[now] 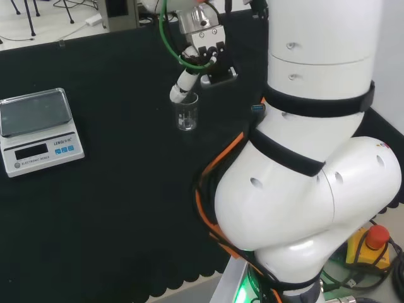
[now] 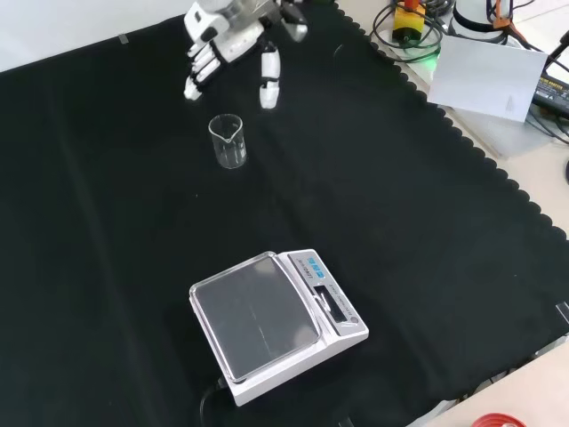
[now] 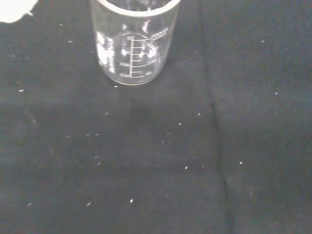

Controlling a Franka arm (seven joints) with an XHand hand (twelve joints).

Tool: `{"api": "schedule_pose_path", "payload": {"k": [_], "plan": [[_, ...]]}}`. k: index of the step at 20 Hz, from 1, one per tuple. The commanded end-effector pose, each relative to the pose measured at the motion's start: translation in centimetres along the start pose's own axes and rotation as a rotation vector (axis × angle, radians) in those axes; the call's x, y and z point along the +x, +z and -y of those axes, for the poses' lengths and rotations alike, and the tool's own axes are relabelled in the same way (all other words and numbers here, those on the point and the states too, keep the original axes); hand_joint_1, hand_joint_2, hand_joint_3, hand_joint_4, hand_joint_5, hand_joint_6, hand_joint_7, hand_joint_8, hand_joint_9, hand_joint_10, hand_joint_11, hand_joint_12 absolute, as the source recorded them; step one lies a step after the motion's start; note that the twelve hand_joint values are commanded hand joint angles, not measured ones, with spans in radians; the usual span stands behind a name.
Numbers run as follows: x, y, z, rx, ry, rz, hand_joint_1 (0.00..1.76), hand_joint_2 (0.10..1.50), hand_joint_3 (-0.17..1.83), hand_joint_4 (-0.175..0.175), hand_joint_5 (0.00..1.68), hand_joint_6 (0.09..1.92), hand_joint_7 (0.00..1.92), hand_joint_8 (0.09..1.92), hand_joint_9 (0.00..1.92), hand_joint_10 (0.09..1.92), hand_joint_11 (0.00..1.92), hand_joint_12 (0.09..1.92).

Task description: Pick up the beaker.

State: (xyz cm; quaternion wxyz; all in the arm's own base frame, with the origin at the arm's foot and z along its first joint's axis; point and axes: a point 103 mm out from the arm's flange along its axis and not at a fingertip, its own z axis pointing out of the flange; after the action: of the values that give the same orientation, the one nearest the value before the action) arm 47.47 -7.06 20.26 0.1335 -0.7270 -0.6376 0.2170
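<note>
We saw the black and white robot hand (image 2: 233,40) spread, its fingers (image 2: 268,82) nearly straight and pointing down, holding nothing. The small clear glass beaker (image 2: 228,140) stood upright on the black cloth (image 2: 400,222), just below the fingertips in the front view; in the head view one fingertip seemed to overlap its rim, though we could not confirm contact.

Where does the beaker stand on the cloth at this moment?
In the front view the beaker stands upright on the black cloth at upper left, just below the open hand and well above the scale.
</note>
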Motion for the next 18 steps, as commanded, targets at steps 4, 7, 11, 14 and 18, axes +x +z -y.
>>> {"api": "schedule_pose_path", "payload": {"k": [4, 7, 11, 14, 18], "plan": [[-1.8, 2.7, -3.4, 0.079, 0.088, 0.056, 0.58, 0.63, 0.13, 0.07, 0.0, 0.09, 0.0, 0.54, 0.17, 0.87, 0.0, 1.45], [-3.0, 3.6, -3.7, 0.094, 0.105, 0.052, 0.58, 0.62, 0.13, 0.07, 0.0, 0.09, 0.0, 0.54, 0.17, 0.87, 0.0, 1.46], [-3.3, 4.2, -4.4, 0.097, 0.1, 0.061, 0.58, 0.62, 0.12, 0.071, 0.0, 0.09, 0.0, 0.54, 0.17, 0.87, 0.0, 1.46], [-2.3, 4.3, -5.2, 0.087, 0.086, 0.064, 0.57, 0.62, 0.12, 0.072, 0.0, 0.09, 0.0, 0.54, 0.16, 0.87, 0.0, 1.46], [-0.6, 3.7, -6.1, 0.06, 0.059, 0.068, 0.57, 0.62, 0.12, 0.075, 0.0, 0.09, 0.0, 0.54, 0.16, 0.87, 0.0, 1.47]]}}
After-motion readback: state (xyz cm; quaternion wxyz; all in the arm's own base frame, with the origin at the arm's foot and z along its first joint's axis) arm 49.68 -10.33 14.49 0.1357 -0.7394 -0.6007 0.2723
